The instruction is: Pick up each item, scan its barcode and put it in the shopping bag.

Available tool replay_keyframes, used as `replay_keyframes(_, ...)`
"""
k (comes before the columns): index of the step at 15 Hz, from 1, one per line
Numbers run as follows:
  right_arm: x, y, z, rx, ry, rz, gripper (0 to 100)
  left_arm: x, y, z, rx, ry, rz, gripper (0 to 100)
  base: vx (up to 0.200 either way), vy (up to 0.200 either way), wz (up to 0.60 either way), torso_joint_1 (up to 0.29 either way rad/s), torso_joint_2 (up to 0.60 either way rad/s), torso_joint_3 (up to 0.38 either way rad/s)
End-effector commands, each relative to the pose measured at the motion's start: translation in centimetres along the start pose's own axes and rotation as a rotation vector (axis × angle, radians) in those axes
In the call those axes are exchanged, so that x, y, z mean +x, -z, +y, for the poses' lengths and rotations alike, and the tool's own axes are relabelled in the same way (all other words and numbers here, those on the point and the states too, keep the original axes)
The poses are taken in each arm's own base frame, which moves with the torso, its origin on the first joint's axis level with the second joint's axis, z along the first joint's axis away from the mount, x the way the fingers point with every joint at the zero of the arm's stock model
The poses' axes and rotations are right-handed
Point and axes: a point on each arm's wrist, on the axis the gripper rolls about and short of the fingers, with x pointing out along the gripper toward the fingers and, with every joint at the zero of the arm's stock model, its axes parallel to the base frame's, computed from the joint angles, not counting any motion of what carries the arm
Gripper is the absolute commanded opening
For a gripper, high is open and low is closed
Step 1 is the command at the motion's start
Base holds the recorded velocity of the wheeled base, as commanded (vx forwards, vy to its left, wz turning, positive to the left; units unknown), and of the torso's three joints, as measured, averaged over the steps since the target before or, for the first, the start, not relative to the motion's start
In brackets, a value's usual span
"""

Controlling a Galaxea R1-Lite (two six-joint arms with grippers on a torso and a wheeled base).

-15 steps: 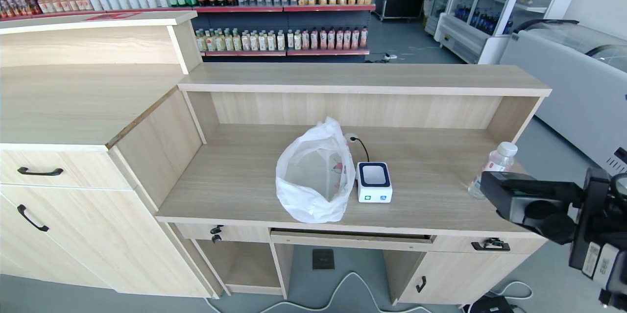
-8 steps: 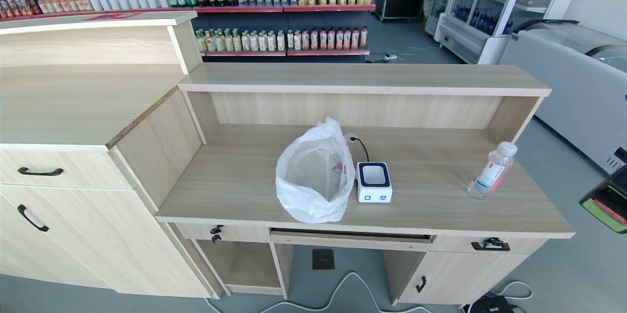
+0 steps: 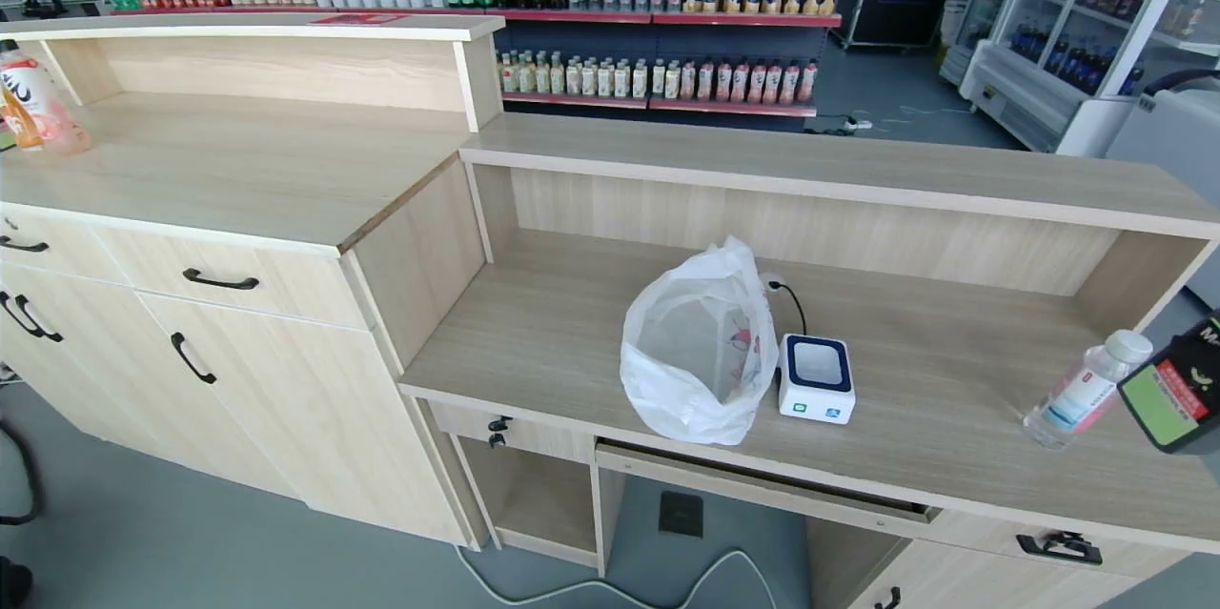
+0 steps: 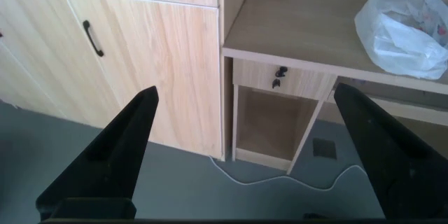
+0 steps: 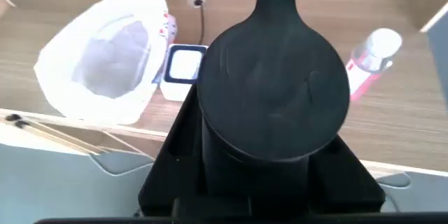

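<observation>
A white plastic shopping bag [image 3: 701, 352] stands open on the lower desk [image 3: 572, 342]. Beside it sits the white barcode scanner [image 3: 817, 378] with its cable. A clear water bottle [image 3: 1087, 390] with a white cap stands near the desk's right end, and a black thing with a green and red label, held in my right gripper [image 3: 1177, 390], is close beside it. In the right wrist view a black rounded body [image 5: 273, 105] hangs above the bag [image 5: 105, 56], scanner [image 5: 183, 66] and bottle [image 5: 371, 59]. My left gripper [image 4: 245, 175] is open, high in front of the cabinets, with the bag [image 4: 409, 24] beyond.
A taller counter [image 3: 238, 161] with drawers adjoins the desk on the left; an orange drink bottle [image 3: 33, 104] stands at its far end. A raised shelf [image 3: 810, 171] backs the desk. Cables lie on the floor under it. Drink shelves and fridges stand behind.
The head camera has swung left, so the whole scene has shifted right and the taller counter's bottle has come into sight. My right arm has drawn back from in front of the water bottle to the view's edge.
</observation>
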Motion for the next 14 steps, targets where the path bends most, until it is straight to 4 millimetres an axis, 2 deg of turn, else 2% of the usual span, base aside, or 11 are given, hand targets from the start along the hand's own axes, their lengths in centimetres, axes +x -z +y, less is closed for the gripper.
replay_keyframes(1,3.4,0.4,1.0,0.207,-0.070,0.065,0,0.0,0.0,0.0,0.000,-0.002,0.000,100,0.000,0.000,0.00,0.000,0.00,0.000)
replay_keyframes(3,7.1,0.6,0.3,0.370,-0.070,0.003,0,0.0,0.0,0.0,0.000,-0.002,0.000,100,0.000,0.000,0.00,0.000,0.00,0.000)
replay_keyframes(5,11.7,1.4,-1.2,0.401,-0.043,0.003,0,0.0,0.0,0.0,0.000,-0.002,0.000,100,0.000,0.000,0.00,0.000,0.00,0.000)
replay_keyframes(8,16.7,2.5,-1.9,0.435,-0.083,0.005,0,0.0,0.0,0.0,0.000,-0.002,0.000,100,0.000,0.000,0.00,0.000,0.00,0.000)
replay_keyframes(14,20.4,5.4,-1.6,0.435,-0.240,0.021,0,0.0,0.0,0.0,0.000,-0.002,0.000,100,0.000,0.000,0.00,0.000,0.00,0.000)
